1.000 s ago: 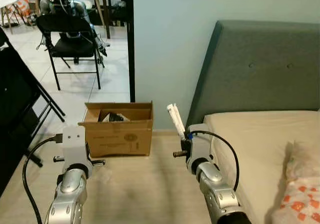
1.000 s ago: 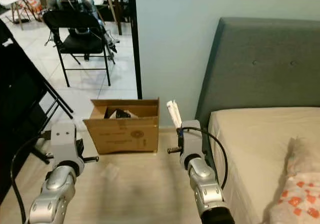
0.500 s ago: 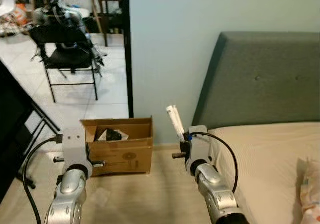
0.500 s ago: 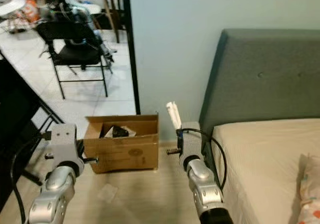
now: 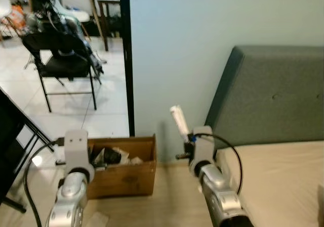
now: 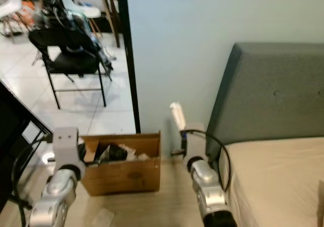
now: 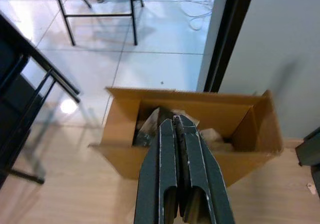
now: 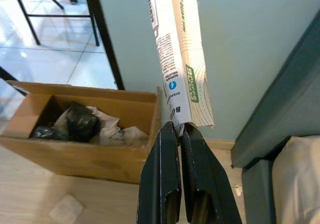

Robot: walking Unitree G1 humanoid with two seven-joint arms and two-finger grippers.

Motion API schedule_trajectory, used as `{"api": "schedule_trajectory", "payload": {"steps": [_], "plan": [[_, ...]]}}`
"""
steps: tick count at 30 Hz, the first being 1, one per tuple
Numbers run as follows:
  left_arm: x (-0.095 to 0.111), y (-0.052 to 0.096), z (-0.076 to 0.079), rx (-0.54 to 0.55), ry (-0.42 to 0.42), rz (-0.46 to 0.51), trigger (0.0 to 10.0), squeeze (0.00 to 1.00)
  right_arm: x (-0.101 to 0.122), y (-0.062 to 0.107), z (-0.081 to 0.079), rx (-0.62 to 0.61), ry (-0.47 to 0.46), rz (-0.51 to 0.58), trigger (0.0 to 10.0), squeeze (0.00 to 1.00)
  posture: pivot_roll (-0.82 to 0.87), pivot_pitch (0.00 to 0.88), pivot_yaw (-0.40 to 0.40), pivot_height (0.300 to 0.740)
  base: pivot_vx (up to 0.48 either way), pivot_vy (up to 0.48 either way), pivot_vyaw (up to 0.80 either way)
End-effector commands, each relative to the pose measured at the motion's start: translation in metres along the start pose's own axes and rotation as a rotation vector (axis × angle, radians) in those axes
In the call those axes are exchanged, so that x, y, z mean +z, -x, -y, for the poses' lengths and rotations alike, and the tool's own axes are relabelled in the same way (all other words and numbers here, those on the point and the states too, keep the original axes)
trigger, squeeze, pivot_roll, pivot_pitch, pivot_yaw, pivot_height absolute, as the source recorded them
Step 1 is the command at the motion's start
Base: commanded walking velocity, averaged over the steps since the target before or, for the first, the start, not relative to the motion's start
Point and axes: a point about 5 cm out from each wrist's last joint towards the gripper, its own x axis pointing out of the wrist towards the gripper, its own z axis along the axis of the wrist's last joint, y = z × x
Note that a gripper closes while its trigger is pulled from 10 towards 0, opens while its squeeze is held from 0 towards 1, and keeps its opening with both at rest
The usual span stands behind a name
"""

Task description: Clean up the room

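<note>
My right gripper (image 8: 178, 128) is shut on a flat white paper packet (image 8: 177, 59) with green print, held upright in front of the pale wall (image 5: 179, 122). An open cardboard box (image 5: 123, 167) with crumpled paper and dark trash (image 8: 81, 121) stands on the wooden floor, left of the packet and below it. My left gripper (image 7: 176, 119) is shut with nothing in it and points at the box (image 7: 185, 129). A small flat scrap (image 6: 103, 217) lies on the floor before the box.
A bed with a grey headboard (image 5: 273, 98) and beige mattress (image 5: 283, 181) is on the right. A black door frame (image 5: 126, 60) leads to a tiled room with a black folding chair (image 5: 63, 60). A dark table leg (image 7: 45, 77) stands left of the box.
The camera has moved forward and tilted: box and bed sit lower and nearer in view. The right gripper still holds the packet upright; both arms keep their pose.
</note>
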Motion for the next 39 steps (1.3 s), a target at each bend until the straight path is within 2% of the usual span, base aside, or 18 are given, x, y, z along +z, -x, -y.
{"api": "schedule_trajectory", "payload": {"steps": [1,4,9,16,26,28,39], "plan": [[-0.002,0.001,0.002,-0.011,-0.004,-0.009,10.0,0.0,-0.003,0.002,0.008,-0.024,-0.011,-0.008,10.0,0.0,0.0,0.053,-0.026,0.74,0.45,0.0,0.0],[-0.002,0.001,0.002,-0.011,-0.005,-0.009,10.0,0.0,-0.004,0.002,0.008,-0.021,-0.005,-0.012,10.0,0.0,0.0,0.053,-0.026,0.74,0.456,0.0,0.0],[-0.002,0.001,0.002,-0.012,-0.006,-0.01,10.0,0.0,-0.006,0.003,0.003,0.021,0.057,-0.024,10.0,0.0,0.0,0.058,-0.026,0.74,0.455,0.0,0.0],[-0.002,0.001,0.002,-0.012,-0.006,-0.011,10.0,0.0,-0.005,0.003,0.001,0.04,0.07,-0.014,10.0,0.0,0.0,0.063,-0.029,0.74,0.454,0.0,0.66],[-0.002,0.002,0.001,-0.001,-0.01,-0.01,10.0,0.0,-0.007,0.004,-0.003,0.09,0.063,-0.026,10.0,0.0,0.0,0.067,-0.033,0.74,0.425,0.0,0.0],[-0.003,0.003,0.0,0.012,-0.032,-0.009,10.0,0.0,-0.008,0.004,-0.006,0.121,0.069,-0.035,10.0,0.0,0.01,0.069,-0.037,0.74,0.0,0.0,0.0],[-0.003,0.004,-0.001,0.022,-0.035,-0.004,10.0,0.0,-0.008,0.004,-0.007,0.186,0.11,-0.069,10.0,0.0,0.01,0.073,-0.04,0.74,0.0,0.0,0.0]]}}
